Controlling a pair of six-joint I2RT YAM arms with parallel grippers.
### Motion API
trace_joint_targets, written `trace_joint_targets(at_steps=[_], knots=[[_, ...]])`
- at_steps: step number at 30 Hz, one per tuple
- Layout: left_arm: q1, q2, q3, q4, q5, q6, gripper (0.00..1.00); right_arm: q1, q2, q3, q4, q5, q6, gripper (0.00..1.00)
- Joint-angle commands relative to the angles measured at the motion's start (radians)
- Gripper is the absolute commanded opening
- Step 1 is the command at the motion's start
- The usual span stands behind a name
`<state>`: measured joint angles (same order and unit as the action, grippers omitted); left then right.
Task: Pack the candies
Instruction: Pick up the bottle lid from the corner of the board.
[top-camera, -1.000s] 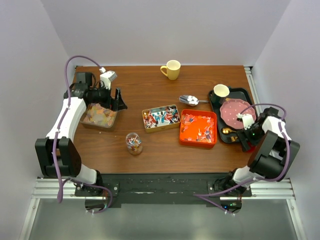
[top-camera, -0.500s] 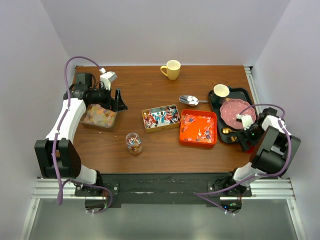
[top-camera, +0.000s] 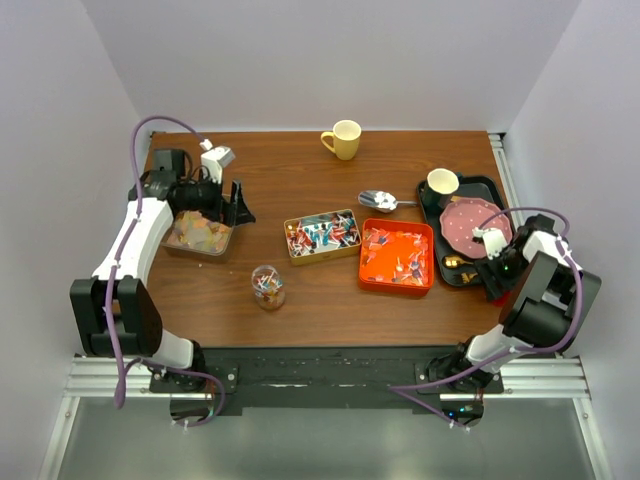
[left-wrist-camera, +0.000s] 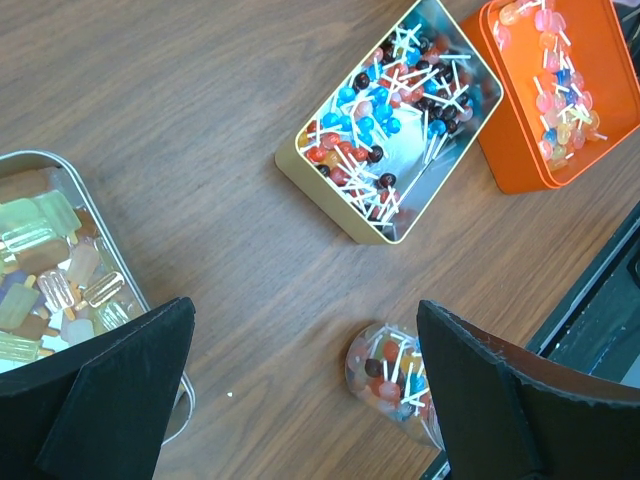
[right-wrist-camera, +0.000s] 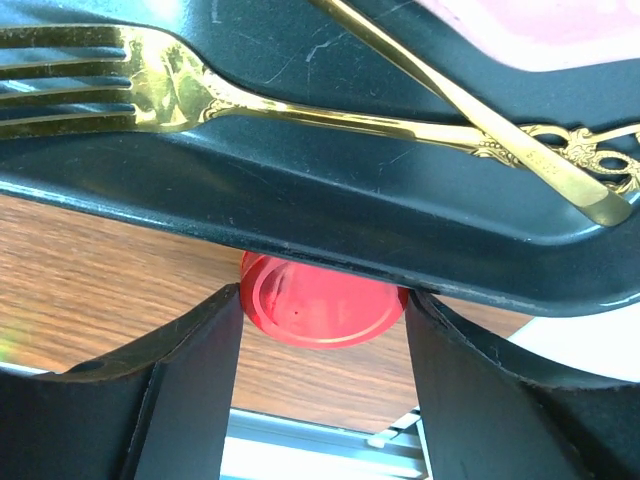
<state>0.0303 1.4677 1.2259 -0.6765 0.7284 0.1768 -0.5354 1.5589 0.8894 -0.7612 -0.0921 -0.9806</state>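
Hovering by the left edge of the bench, the left gripper (top-camera: 240, 208) has its fingers wide apart with nothing in them. One finger hangs right over the silver tin (left-wrist-camera: 100, 215) of pastel candies (left-wrist-camera: 45, 275), and the little jar (left-wrist-camera: 393, 375) shows between the fingers, toward the near edge. Mid-bench, the lollipops (left-wrist-camera: 385, 120) fill a gold tin (left-wrist-camera: 330, 205) lying on a slant, with more in the orange tray (left-wrist-camera: 500, 140) just beside it. So I'd say the left arm is closer to the two tins and the jar. The right gripper (right-wrist-camera: 322, 305) is down at the near right corner, fingers apart either side of a red lid (right-wrist-camera: 320, 312) tucked under the black tray (right-wrist-camera: 400, 210). Can't tell if they touch it.
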Motion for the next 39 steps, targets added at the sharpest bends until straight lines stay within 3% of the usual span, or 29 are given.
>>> trace_joint_targets(at_steps=[1, 7, 11, 14, 15, 16, 19, 24, 28, 32, 34, 39], knots=[[0.000, -0.017, -0.023, 0.015, 0.011, 0.041, 0.98, 0.005, -0.068, -0.004, -0.036, 0.000, -0.032, 0.53], [0.040, -0.096, -0.091, 0.046, 0.014, 0.182, 1.00, 0.005, -0.221, 0.106, -0.269, -0.093, -0.084, 0.47], [0.229, -0.138, -0.111, -0.016, 0.123, 0.404, 1.00, 0.020, -0.258, 0.290, -0.486, -0.199, -0.090, 0.47], [0.370, -0.116, -0.065, -0.333, 0.241, 0.940, 1.00, 0.058, -0.260, 0.414, -0.570, -0.296, -0.060, 0.47], [0.394, -0.106, -0.057, -0.547, 0.226, 1.269, 1.00, 0.080, -0.257, 0.440, -0.584, -0.304, -0.028, 0.47], [0.423, -0.093, -0.065, -0.637, 0.201, 1.408, 1.00, 0.107, -0.252, 0.486, -0.601, -0.304, -0.009, 0.48], [0.436, -0.112, -0.167, -0.641, 0.118, 1.496, 1.00, 0.257, -0.247, 0.566, -0.598, -0.269, 0.085, 0.48], [0.352, -0.240, -0.405, -0.638, 0.187, 1.740, 1.00, 0.475, -0.147, 0.730, -0.610, -0.222, 0.227, 0.48], [0.258, -0.236, -0.511, -0.563, 0.328, 1.669, 1.00, 0.579, -0.043, 0.931, -0.650, -0.212, 0.302, 0.48], [0.209, -0.245, -0.531, -0.310, 0.417, 1.384, 1.00, 0.667, 0.013, 1.014, -0.658, -0.169, 0.309, 0.48], [0.160, -0.236, -0.548, -0.255, 0.428, 1.330, 1.00, 0.718, 0.045, 1.051, -0.665, -0.150, 0.304, 0.48], [-0.004, -0.257, -0.609, 0.093, 0.384, 0.974, 0.98, 0.802, 0.111, 1.111, -0.661, -0.123, 0.304, 0.48]])
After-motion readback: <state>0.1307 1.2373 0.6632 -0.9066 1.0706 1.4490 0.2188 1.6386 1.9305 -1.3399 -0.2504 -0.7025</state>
